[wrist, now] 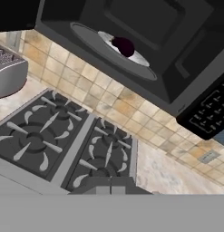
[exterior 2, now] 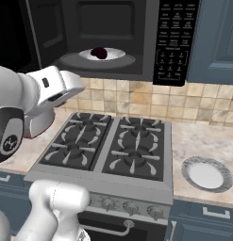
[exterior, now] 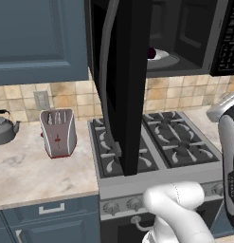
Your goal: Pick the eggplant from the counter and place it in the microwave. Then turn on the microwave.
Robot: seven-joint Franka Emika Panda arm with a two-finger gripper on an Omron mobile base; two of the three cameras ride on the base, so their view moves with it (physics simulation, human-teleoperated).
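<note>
I see the small dark purple-maroon eggplant [exterior 2: 99, 52] sitting on the white round turntable plate [exterior 2: 115, 54] inside the large black over-range microwave [exterior 2: 137, 40], in the upper middle of the right base picture. Its wide dark door [exterior: 122, 85] stands swung open, a tall black slab down the centre of the left base picture, over the grey gas stove top [exterior 2: 113, 148]. My end effector is clenched on nothing, fingers closed together, and it sits back from the cavity.

My worries from here: the door must be shut before the button keypad [exterior 2: 172, 40] at upper right will do anything. Pushing the door's edge with closed fingers could slip off. A hard swing might jolt the eggplant on its plate, and I could press the wrong small key.
</note>
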